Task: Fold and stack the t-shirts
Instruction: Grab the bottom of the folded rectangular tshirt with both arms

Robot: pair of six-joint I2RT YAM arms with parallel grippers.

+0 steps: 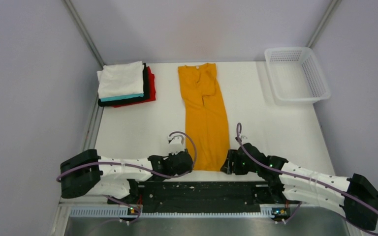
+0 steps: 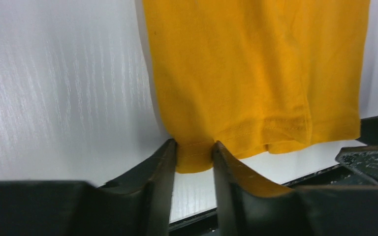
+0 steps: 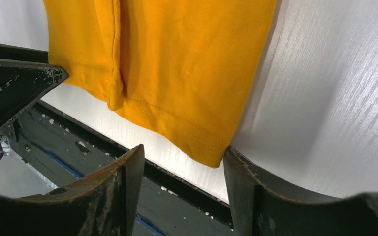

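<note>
The orange-yellow t-shirt (image 1: 205, 115) lies as a long narrow strip down the middle of the table, collar at the far end. My left gripper (image 1: 189, 162) is at its near left corner. In the left wrist view the gripper (image 2: 193, 150) has its jaws narrowed round that hem corner (image 2: 194, 160), and the cloth lies flat between them. My right gripper (image 1: 226, 164) is at the near right corner, open wide (image 3: 183, 157), with the hem corner (image 3: 209, 155) touching its right finger. The folded white, teal, black and red shirts (image 1: 125, 84) are stacked at the far left.
A white mesh basket (image 1: 298, 73) stands at the far right. The black base rail (image 1: 206, 189) runs along the near table edge just behind both grippers. Walls close the table in on the left, the right and the far side.
</note>
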